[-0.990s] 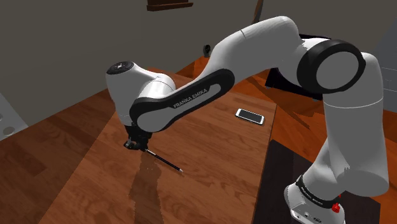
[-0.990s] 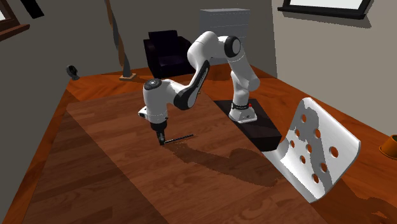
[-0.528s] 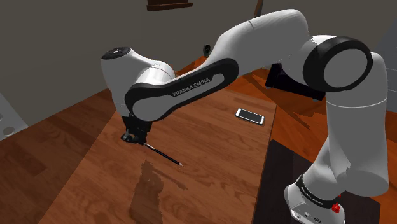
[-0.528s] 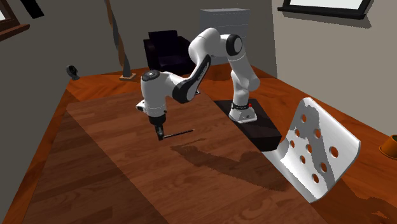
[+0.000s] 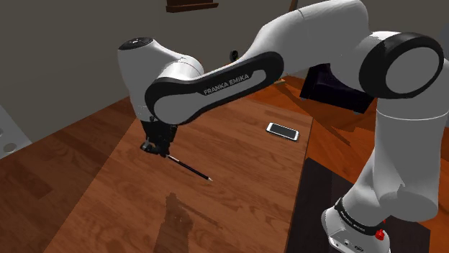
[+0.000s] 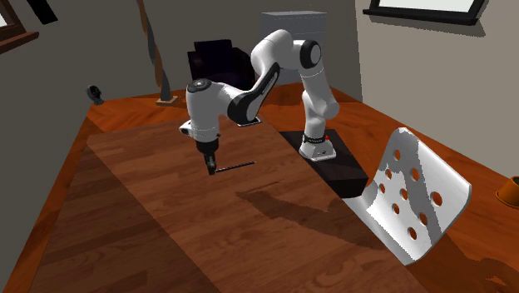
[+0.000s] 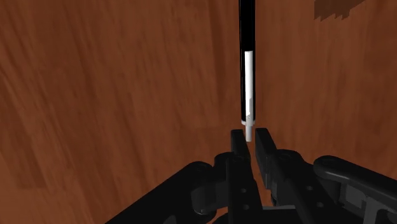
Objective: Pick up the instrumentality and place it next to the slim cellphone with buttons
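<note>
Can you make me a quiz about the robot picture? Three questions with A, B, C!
1. Where is the phone? A on a shelf. B on the table. C in a bag.
2. What colour is the gripper? A red. B yellow. C black.
3. What is happening to the pen? A it lies flat on the table. B the gripper holds it up. C it is snapped in two.
Answers: 1 B, it lies flat on the wood. 2 C, it shows all black in the wrist view. 3 B, the gripper clasps its end, and its shadow falls apart from it.

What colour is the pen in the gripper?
Black pen with a white strip and white end; clearest in the wrist view.
</note>
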Robot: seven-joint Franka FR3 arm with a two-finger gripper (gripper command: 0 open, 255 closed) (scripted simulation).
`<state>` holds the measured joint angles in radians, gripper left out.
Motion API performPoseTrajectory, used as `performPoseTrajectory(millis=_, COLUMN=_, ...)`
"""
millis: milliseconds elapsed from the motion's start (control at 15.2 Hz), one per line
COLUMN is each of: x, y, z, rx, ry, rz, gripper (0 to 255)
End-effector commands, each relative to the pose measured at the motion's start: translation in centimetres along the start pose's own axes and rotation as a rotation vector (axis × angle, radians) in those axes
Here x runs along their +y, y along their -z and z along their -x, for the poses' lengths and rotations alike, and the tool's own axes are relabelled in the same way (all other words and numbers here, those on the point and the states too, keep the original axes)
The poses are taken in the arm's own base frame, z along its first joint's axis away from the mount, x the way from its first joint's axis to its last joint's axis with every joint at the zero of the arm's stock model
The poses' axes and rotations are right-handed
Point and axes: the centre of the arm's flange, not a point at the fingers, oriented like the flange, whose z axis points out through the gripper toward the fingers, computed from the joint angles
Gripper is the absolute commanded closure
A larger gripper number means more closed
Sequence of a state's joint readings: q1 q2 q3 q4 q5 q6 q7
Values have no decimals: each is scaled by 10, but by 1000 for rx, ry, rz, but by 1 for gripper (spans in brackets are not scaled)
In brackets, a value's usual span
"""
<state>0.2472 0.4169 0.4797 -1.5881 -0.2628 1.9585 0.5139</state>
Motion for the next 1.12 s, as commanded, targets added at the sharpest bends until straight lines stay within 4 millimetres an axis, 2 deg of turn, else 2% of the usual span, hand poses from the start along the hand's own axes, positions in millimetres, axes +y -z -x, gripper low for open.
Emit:
performPoseTrajectory(millis=0, x=12, y=1, z=20, rx=0, ry=0, rz=0, gripper=255)
performPoseTrajectory(millis=1056, x=134, y=2, z=192, rx=0, ry=0, rz=0, gripper=255)
